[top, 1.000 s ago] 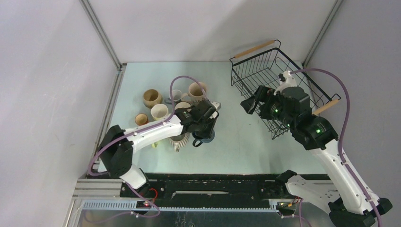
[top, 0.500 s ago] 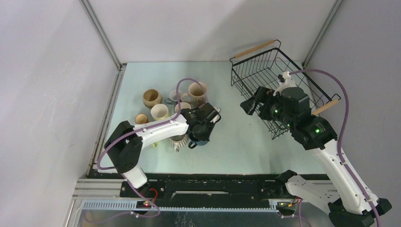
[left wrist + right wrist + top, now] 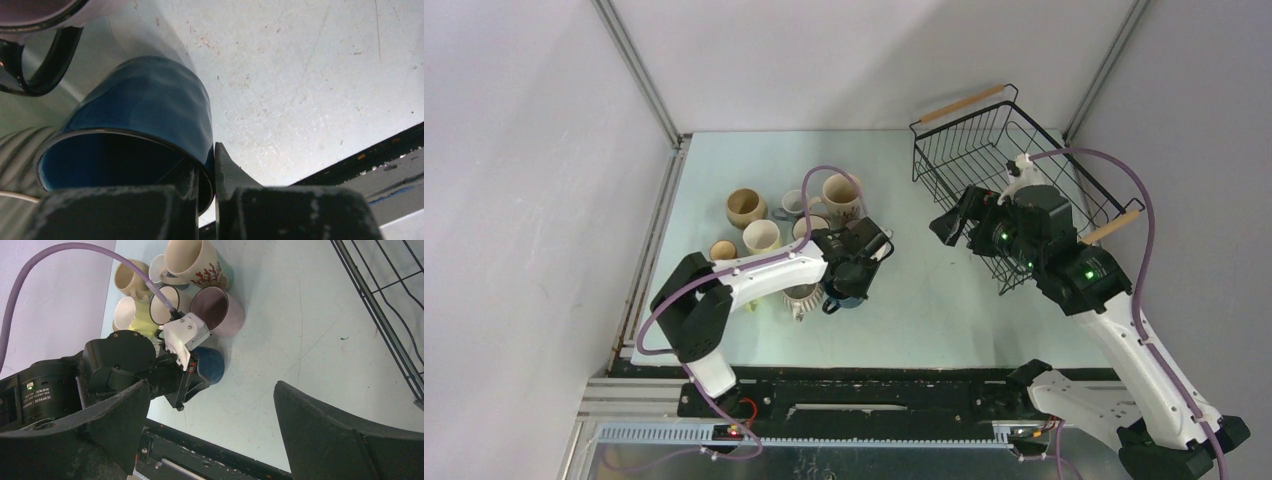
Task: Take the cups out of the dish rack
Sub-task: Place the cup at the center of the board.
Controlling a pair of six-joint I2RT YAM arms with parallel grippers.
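1. The left hand [image 3: 206, 172] is clamped on the rim of the dark blue cup [image 3: 145, 107]. One finger [image 3: 186, 182] is inside the cup and the other is pressed against the outer wall.
2. The blue cup is out of the dish rack. It sits low at the near edge of the cluster of cups, just beside the mauve cup [image 3: 220, 307] and the ribbed cup [image 3: 804, 296]. I cannot tell whether its base touches the surface [image 3: 934, 300].
3. The other cups stand close together on the left half of the surface. These are the floral cup [image 3: 197, 262], the white cup [image 3: 159, 270], the tan cup [image 3: 746, 207] and the pale yellow-green cup [image 3: 126, 314].
4. The right hand [image 3: 951, 222] is open, with its fingers spread wide, and it grips nothing. It hangs above the surface just left of the dish rack and points towards the cups.
5. The black wire dish rack [image 3: 949, 150] stands at the far right of the surface, well apart from the cups. The right arm crosses in front of its near side. One wooden handle [image 3: 964, 103] shows at the far end.
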